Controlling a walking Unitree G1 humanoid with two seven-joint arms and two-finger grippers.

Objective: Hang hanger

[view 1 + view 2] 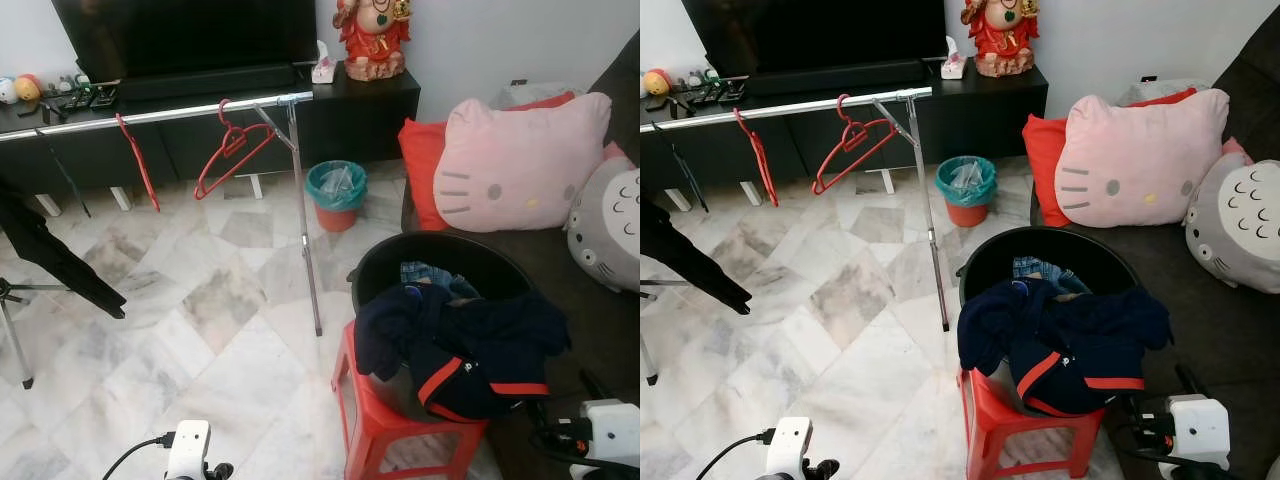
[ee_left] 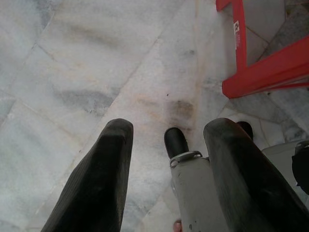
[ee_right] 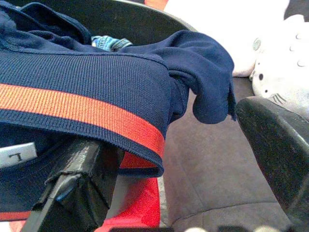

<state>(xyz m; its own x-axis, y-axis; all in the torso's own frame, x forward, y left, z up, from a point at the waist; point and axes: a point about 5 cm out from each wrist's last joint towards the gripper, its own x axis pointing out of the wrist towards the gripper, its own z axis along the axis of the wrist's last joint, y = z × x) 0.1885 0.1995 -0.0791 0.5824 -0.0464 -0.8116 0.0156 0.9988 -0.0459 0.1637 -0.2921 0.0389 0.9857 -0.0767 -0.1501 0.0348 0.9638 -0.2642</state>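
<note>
Two red hangers hang on the silver rail (image 1: pixel 150 113) of a clothes rack across the marble floor: one (image 1: pixel 232 150) tilted near the rail's right end, one (image 1: pixel 138 160) further left. My left gripper (image 2: pixel 169 128) hangs low over the floor, open and holding nothing, beside a leg of the red stool (image 2: pixel 260 72). My right gripper (image 3: pixel 178 130) is open next to a navy garment with a red stripe (image 3: pixel 82 92), which drapes over the black basin (image 1: pixel 440 260) on the stool. One finger (image 3: pixel 82 179) sits under the garment's hem.
The rack's upright pole (image 1: pixel 305 220) stands to the right of the hangers. A green-lined bin (image 1: pixel 337 193) sits by the black TV console (image 1: pixel 360 105). The sofa with a pink cushion (image 1: pixel 520 165) is on the right. A dark garment (image 1: pixel 50 255) hangs at far left.
</note>
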